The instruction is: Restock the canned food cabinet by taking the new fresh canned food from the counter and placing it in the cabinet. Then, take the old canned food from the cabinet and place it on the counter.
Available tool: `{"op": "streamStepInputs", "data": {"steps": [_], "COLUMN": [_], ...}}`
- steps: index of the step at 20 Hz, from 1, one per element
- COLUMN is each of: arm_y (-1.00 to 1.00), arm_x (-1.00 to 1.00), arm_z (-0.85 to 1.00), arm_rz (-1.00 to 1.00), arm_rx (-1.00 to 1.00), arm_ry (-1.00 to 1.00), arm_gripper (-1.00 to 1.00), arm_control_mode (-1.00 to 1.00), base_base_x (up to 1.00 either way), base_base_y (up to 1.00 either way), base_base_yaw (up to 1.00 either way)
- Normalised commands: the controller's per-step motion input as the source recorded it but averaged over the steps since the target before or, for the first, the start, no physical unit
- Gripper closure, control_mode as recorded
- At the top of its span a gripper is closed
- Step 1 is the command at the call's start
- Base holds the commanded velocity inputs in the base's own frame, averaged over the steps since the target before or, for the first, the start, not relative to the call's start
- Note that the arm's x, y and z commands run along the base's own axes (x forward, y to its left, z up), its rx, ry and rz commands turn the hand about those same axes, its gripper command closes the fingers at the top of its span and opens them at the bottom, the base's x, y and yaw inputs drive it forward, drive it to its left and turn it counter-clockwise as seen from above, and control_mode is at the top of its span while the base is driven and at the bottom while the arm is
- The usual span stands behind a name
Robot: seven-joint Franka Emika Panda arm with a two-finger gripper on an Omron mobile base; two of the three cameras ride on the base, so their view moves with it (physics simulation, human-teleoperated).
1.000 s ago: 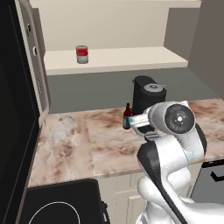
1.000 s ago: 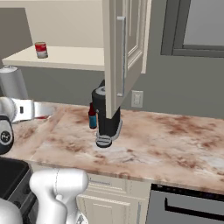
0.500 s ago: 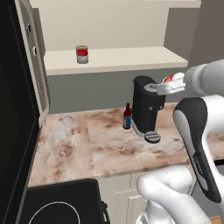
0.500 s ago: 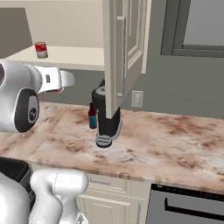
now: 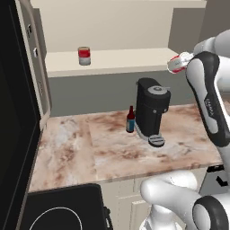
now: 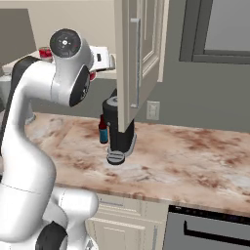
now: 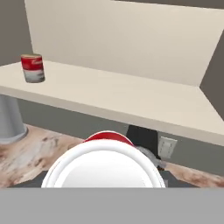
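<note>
The new fresh canned food [image 7: 105, 166] sits in the pincer [image 5: 179, 64], which is closed on it and holds it up in the air at the right end of the cabinet [image 5: 134, 31], just in front of the shelf edge and high above the counter [image 5: 112, 148]. Going from left to right along the shelf board [image 7: 131, 98], the old canned food [image 5: 84, 56] stands upright near the left end, then a long bare part of the board follows, and the held can hangs at the right. In the hand view the white top rim of the held can faces the camera, so its long axis seems to point roughly toward the cabinet, not straight up; the board lies ahead of it and a little higher. I think the next move must carry the can forward over the board. A coffee machine [image 5: 152, 110] and a small bottle [image 5: 130, 120] stand on the counter below.
</note>
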Motion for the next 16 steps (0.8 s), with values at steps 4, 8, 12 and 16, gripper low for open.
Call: {"op": "streamStepInputs", "data": {"steps": [4, 8, 12, 16], "arm_y": [0.03, 0.45, 0.11, 0.01], "arm_x": [1.0, 1.0, 1.0, 0.99], "arm_z": [0.0, 0.0, 0.0, -0.04], "arm_rz": [-0.01, -0.13, -0.14, -0.09], "arm_rx": [0.0, -0.01, 0.0, -0.03], "arm_ry": [0.11, 0.12, 0.1, 0.04], "arm_gripper": [1.0, 1.0, 1.0, 1.0], "arm_control_mode": [-1.0, -1.0, -1.0, -1.0], "base_base_x": [0.0, 0.0, 0.0, 0.0], "base_base_y": [0.0, 0.0, 0.0, 0.0], "base_base_yaw": [0.0, 0.0, 0.0, 0.0]}}
